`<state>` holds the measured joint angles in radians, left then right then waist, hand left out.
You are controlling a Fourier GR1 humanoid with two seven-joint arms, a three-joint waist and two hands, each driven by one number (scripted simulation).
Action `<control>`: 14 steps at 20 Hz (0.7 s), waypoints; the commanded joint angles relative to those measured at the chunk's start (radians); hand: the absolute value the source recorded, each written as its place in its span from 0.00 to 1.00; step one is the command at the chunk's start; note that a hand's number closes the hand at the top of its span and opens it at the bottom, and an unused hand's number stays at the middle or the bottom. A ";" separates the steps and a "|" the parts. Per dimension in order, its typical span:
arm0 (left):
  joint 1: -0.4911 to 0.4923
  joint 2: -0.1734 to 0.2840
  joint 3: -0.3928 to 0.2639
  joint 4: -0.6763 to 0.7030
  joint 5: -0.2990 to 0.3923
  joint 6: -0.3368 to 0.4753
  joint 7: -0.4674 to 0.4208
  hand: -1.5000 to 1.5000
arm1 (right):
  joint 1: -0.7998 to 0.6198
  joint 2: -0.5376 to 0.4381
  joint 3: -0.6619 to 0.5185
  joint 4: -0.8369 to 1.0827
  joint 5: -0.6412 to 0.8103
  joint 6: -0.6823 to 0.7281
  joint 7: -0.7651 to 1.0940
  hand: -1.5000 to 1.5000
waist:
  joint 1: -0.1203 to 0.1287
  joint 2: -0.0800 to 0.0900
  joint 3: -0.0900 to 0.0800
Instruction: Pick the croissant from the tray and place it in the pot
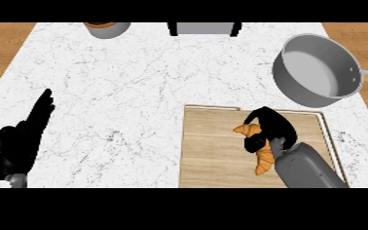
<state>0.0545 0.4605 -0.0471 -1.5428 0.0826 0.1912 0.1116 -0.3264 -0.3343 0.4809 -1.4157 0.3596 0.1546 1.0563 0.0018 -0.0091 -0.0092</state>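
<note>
On the white marble bench (144, 78), my right robot hand (269, 126) curls around the golden croissant (263, 162) over the pale wooden tray (215, 151); my left robot hand (25, 136) rests open.

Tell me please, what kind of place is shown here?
Probably a kitchen counter: a white marble top carries a grey pot and a wooden tray with a croissant, which the right hand grasps.

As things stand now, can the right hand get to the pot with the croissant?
Probably yes. The right hand is curled round the croissant over the wooden tray. The pot stands open beyond the tray's far right corner, and nothing lies between them.
</note>
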 commanded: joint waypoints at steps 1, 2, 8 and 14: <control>-0.030 -0.026 0.003 -0.023 -0.035 0.000 0.058 0.50 | -0.014 0.017 -0.041 0.017 0.015 0.073 0.042 1.00 | 0.000 0.009 0.009; -0.057 -0.048 -0.015 0.018 -0.055 0.016 0.030 0.50 | 0.000 0.070 0.008 0.065 0.043 0.031 0.029 1.00 | 0.000 0.010 0.009; -0.009 -0.022 0.060 0.027 -0.026 -0.063 -0.023 0.50 | 0.053 0.090 -0.004 -0.015 0.092 0.045 0.062 1.00 | 0.001 0.008 0.009; -0.019 -0.028 0.052 0.025 -0.027 -0.035 -0.007 0.50 | 0.040 -0.189 0.175 -0.216 0.133 0.198 -0.547 1.00 | -0.007 0.001 0.012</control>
<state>0.0504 0.4276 -0.0096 -1.5218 0.0452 0.1595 0.0920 -0.2847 -0.4301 0.5554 -1.5276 0.4484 0.2936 0.7366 -0.0015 -0.0067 -0.0014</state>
